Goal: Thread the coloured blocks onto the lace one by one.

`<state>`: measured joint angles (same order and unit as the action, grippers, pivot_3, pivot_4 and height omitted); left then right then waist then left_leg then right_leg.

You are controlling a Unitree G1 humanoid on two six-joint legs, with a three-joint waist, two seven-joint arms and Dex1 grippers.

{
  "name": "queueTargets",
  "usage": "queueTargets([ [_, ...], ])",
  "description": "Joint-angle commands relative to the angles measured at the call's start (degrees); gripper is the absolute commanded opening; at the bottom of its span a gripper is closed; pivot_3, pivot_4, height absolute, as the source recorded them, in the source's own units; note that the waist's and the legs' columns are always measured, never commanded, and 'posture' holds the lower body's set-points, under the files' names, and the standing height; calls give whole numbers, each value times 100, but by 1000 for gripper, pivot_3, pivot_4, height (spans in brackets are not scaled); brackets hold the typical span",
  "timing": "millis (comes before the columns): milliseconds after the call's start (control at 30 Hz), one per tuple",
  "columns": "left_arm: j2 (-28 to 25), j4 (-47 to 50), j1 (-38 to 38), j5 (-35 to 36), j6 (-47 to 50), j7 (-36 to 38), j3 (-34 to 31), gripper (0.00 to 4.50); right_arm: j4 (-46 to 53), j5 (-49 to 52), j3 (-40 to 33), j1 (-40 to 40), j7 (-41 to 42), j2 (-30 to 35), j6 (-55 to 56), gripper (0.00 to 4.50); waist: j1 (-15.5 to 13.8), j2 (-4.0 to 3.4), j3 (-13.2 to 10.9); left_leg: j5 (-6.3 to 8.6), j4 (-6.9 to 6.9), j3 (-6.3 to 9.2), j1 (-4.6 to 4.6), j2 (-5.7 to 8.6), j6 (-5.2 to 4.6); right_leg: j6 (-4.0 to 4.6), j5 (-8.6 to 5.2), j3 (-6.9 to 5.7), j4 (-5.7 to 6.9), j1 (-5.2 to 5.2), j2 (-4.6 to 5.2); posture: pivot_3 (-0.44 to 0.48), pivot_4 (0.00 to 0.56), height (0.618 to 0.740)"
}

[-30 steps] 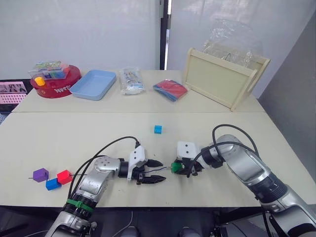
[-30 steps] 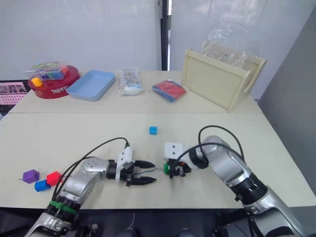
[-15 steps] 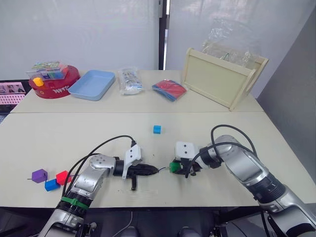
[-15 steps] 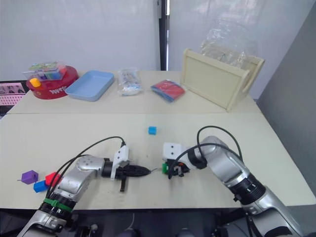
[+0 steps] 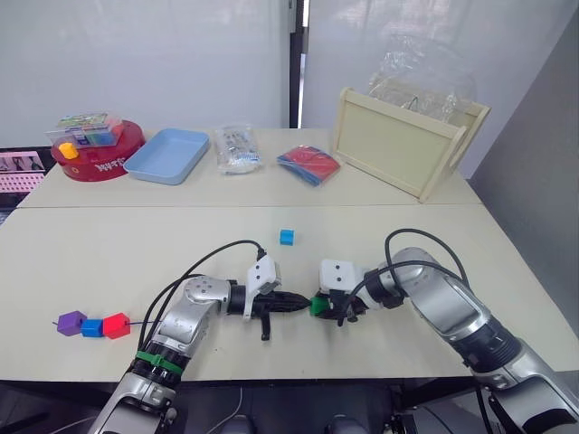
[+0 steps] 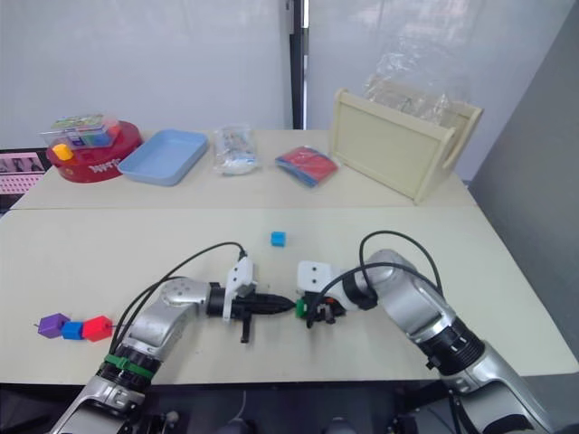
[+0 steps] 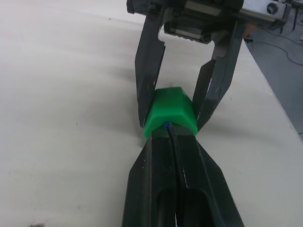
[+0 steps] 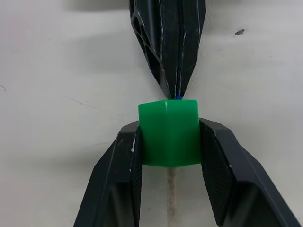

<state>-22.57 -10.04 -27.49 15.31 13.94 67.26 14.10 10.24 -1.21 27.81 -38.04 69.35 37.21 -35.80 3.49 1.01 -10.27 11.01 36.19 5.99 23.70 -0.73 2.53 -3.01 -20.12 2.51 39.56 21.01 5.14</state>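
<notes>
small green plastic cube (image 8: 168,133) sits mid-table, clamped in the right gripper (image 8: 169,142). left gripper (image 7: 166,142) is closed on the thin dark-blue lace (image 7: 166,126), tip at the cube's hole. pale tip (image 8: 171,189) pokes out the far side. step: threading green. next: regrip the tip, pull through. purple, blue, red cubes (image 5: 90,325) look strung already; light blue cube (image 5: 288,236) waits.

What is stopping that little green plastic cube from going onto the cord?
Nothing visible. The right gripper clamps the green plastic cube, and the left gripper presses the thin dark-blue cord straight against its face.
</notes>
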Motion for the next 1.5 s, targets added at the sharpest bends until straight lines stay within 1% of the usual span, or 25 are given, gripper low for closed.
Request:
queueTargets([
  [33,67,153,-30,106,104,-32,-40,266,63,-22,159,27,-19,-56,-63,1237,-3,0,0,0,2,0,0,0,0,0,0,0,0,-1,1,0,150,740],
  [167,-139,251,-27,191,136,129,-146,1439,103,-19,173,53,-37,-54,-106,1236,11,0,0,0,2,1,-1,0,0,0,0,0,1,-1,-1,0,150,740],
  [267,-234,237,-40,177,71,140,-221,2533,123,-19,194,46,-59,-46,-116,1236,22,0,0,0,2,1,-1,0,0,0,0,0,2,-1,-1,0,150,740],
  [300,-261,233,-35,184,48,150,-248,2777,132,-21,201,43,-73,-52,-120,1236,21,0,0,0,2,1,-2,0,0,0,0,0,2,-1,-1,0,150,740],
  [400,-296,245,-3,190,-6,177,-290,3799,174,92,107,21,-124,-136,-304,1236,24,0,0,0,2,1,-2,0,0,0,0,0,2,-1,0,0,150,740],
  [467,-295,285,43,209,-36,196,-305,4425,278,228,6,16,-93,-152,-440,2268,29,0,0,0,2,1,-2,-1,0,0,0,0,3,-1,-1,0,150,740],
  [500,-293,307,64,218,-39,208,-302,4500,325,256,-16,20,-77,-129,-468,2565,27,0,0,0,2,1,-1,-1,0,0,0,0,4,0,-1,0,150,740],
  [667,-257,328,74,245,-116,355,-258,4500,540,362,-183,16,-77,84,-514,4288,-11,0,0,0,3,2,7,3,0,0,0,-1,1,3,3,0,150,740],
  [700,-240,326,67,247,-127,378,-242,4500,647,436,-271,35,-64,164,-575,4427,-29,0,0,0,3,2,7,3,0,0,0,-1,1,3,2,0,150,740],
  [833,-171,273,3,227,-172,441,-140,4500,1056,762,-610,168,-40,466,-848,4427,-82,0,-1,0,4,1,9,4,0,0,0,-1,-5,2,4,0,150,740],
  [1033,88,-25,-282,92,-194,458,92,4500,1474,1094,-1118,527,-114,1072,-1092,4427,-130,1,-1,1,7,0,15,9,-1,0,0,-1,-11,1,9,0,150,740],
  [1133,212,-158,-404,-66,-168,336,231,4500,1530,1085,-1210,694,-269,1295,-1073,4427,-120,1,-1,2,8,-1,16,11,-3,-1,0,-2,-14,1,11,0,150,740],
  [1267,516,-272,-395,-345,-250,40,480,4500,1576,1057,-1265,904,-470,1480,-1074,4427,-110,2,-1,3,8,-1,15,10,-5,0,0,-2,-13,1,10,0,150,740],
  [1500,647,-527,-491,-607,-470,3,644,4500,1543,1058,-1303,1102,-697,1628,-980,4427,-112,2,-1,3,9,-1,16,10,-5,0,0,-1,-12,1,10,0,150,740],
])
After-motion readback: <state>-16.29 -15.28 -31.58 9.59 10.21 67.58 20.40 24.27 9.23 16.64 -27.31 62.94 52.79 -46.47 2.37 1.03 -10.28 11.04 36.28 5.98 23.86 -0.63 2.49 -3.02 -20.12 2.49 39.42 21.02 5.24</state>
